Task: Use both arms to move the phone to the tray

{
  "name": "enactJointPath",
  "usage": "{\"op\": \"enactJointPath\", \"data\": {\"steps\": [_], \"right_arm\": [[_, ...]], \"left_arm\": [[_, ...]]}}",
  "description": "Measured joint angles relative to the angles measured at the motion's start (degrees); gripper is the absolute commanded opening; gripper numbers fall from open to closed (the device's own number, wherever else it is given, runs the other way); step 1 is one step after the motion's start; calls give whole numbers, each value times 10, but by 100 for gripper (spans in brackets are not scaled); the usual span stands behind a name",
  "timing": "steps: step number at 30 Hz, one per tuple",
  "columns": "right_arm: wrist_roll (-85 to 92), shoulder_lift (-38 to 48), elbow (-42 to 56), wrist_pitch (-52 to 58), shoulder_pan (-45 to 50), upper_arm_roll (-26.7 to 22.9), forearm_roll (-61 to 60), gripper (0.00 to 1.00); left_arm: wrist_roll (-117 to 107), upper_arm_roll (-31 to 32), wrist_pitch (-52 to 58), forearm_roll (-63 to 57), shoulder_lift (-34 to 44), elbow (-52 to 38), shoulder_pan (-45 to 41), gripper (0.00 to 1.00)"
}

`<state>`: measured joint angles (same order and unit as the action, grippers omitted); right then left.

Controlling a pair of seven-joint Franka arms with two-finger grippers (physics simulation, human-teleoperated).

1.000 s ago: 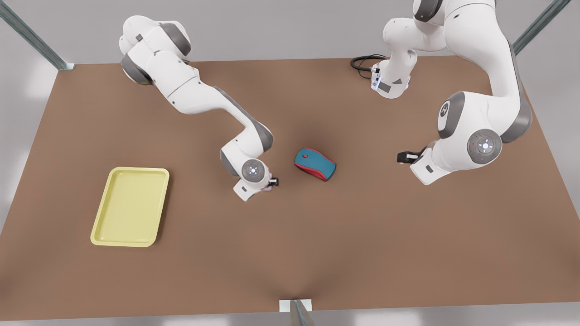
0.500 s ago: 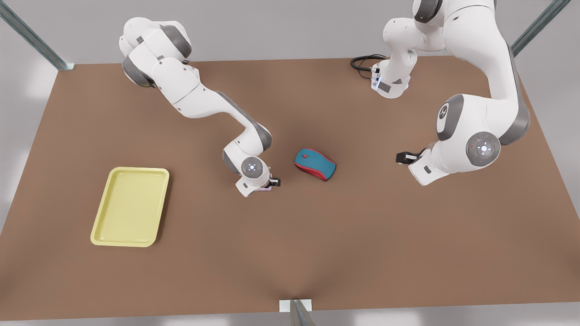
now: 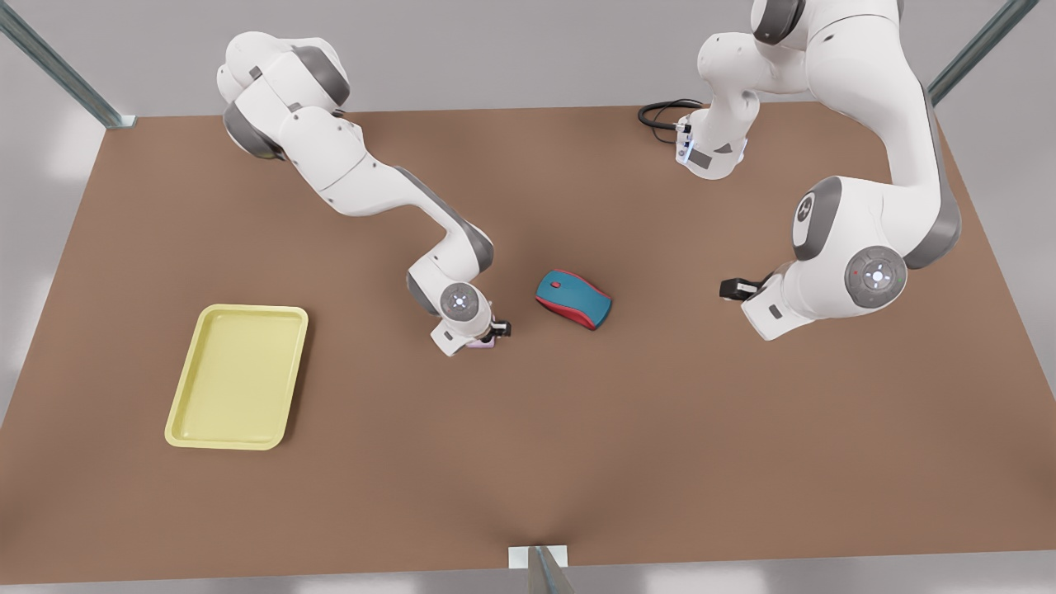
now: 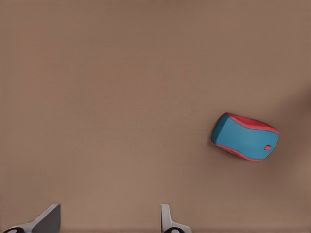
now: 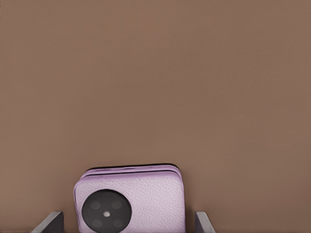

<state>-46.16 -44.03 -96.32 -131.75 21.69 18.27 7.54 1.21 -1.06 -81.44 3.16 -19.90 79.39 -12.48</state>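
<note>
The right hand hangs low over the pink folded phone on the brown desk, fingers spread either side of it, just left of the teal and red mouse. The left hand waits spread open, well right of the mouse. The yellow tray lies far left.

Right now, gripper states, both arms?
Left gripper: open, holding nothing.
Right gripper: open, straddling the flat pale pink phone, not gripping it.
</note>
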Motion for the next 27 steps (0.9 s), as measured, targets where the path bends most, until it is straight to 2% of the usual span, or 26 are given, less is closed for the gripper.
{"op": "enactJointPath", "data": {"steps": [14,15,17,18,27], "right_arm": [[32,-3,-1,-3,1,-4,20,98],[33,-5,-1,-4,1,-4,21,96],[37,-7,0,-4,1,-4,21,79],[39,-7,0,-5,1,-4,20,75],[57,8,19,0,-21,-4,19,74]], "left_arm": [[5,0,0,0,-3,0,0,100],[6,0,-1,0,-3,0,0,100],[6,0,-2,0,-3,0,0,100],[6,0,-2,0,-3,0,0,100],[8,0,-4,5,-4,0,0,100]]}}
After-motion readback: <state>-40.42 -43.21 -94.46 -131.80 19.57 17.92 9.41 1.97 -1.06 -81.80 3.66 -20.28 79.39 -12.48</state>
